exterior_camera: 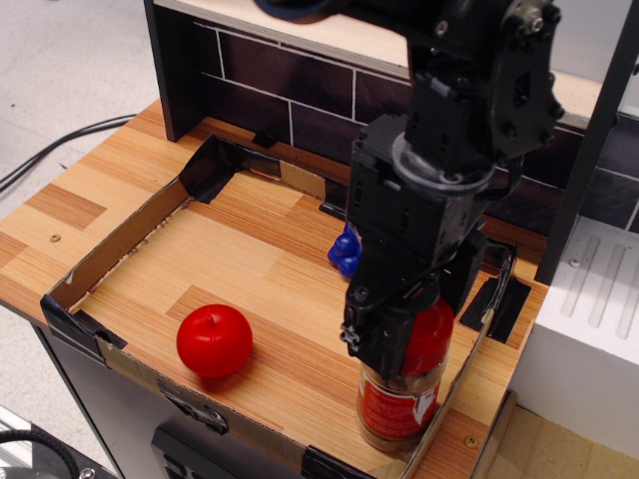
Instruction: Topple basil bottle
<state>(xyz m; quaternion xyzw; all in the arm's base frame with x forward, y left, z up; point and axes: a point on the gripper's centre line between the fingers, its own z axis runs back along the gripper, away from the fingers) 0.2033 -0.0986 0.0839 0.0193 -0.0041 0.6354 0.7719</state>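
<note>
Cardboard-walled wooden tray point(120, 254) on the counter, black arm overhead. Gripper point(384, 344) hangs low at the tray's front-right corner, right against the lid and left shoulder of the basil bottle point(401, 399) — fingers overlap the red lid from the camera side, so apart, together or clamped cannot be told. Bottle stands upright, long axis vertical, close to the right cardboard wall and front edge. Key relation: the gripper sits high on the bottle, toward its left — a sideways push up there likely tips it. Red apple point(214, 340) well apart to the left; blue grape cluster point(345, 251) behind the gripper.
</note>
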